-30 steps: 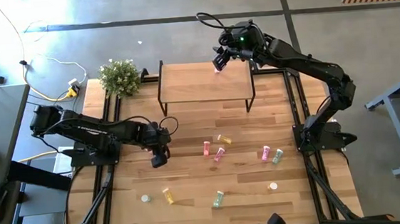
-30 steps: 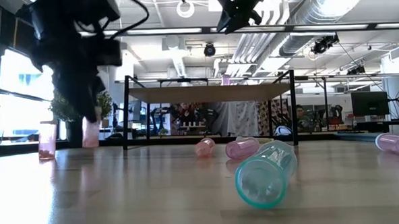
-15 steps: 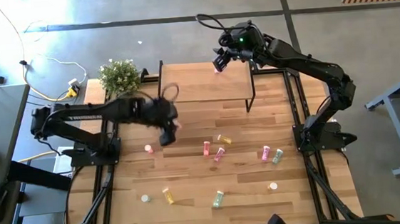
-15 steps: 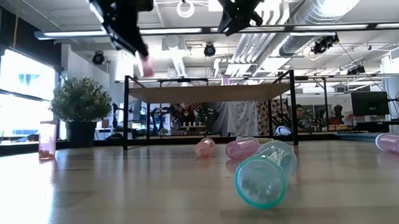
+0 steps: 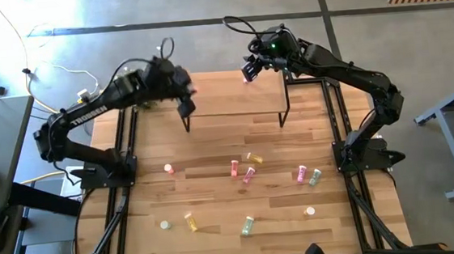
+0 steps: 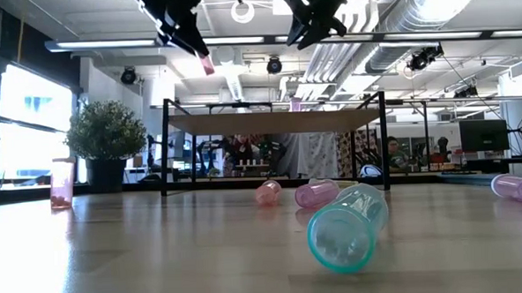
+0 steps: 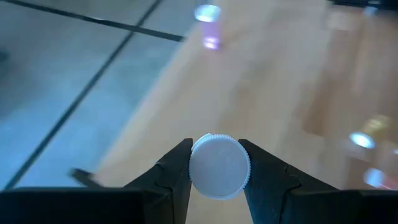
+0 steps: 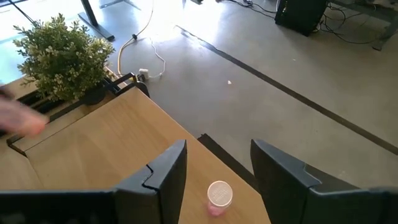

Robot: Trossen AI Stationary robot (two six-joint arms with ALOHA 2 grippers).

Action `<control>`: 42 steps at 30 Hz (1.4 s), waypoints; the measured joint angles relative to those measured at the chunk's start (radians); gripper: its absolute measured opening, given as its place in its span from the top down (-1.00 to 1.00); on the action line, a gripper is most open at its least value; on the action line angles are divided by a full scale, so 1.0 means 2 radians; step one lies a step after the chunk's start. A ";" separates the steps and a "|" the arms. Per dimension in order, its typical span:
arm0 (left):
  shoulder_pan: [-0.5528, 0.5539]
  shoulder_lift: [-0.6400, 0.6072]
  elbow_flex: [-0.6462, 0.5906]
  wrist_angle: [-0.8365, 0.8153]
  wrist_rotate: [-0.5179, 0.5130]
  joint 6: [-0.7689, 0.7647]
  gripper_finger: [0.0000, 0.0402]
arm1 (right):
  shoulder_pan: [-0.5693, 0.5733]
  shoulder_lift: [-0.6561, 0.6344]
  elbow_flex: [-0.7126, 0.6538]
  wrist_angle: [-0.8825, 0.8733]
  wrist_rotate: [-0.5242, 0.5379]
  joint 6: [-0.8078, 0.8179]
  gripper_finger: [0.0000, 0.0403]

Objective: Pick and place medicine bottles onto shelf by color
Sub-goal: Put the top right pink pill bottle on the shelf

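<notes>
Pink bottle (image 7: 219, 167) clamped in left end effector (image 5: 186, 98) raised over shelf (image 5: 232, 94); right end effector (image 8: 214, 171) apart.

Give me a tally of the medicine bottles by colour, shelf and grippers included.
Pink or salmon-red bottles: 6 (4 on the table, 1 on the shelf, 1 in the left gripper)
Mint-green bottles: 2
Yellow-orange bottles: 2
Upright bottles, colour unclear: 2
Total: 12

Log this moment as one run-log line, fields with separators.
left pincer: shut on white-capped bottle, above shelf left end | right pincer: open, over pink bottle standing on shelf | loose bottles on table
</notes>
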 joint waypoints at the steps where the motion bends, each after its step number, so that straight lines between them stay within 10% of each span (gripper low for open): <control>1: 0.011 0.006 0.008 0.000 0.000 0.004 0.44 | 0.000 0.000 0.000 0.000 0.000 0.000 0.16; 14: 0.080 0.104 0.115 -0.094 0.033 -0.024 0.44 | 0.000 0.000 0.000 -0.018 0.020 0.000 0.16; 42: 0.078 0.183 0.117 -0.112 0.017 -0.079 0.44 | 0.000 0.000 0.000 -0.022 0.016 0.021 0.16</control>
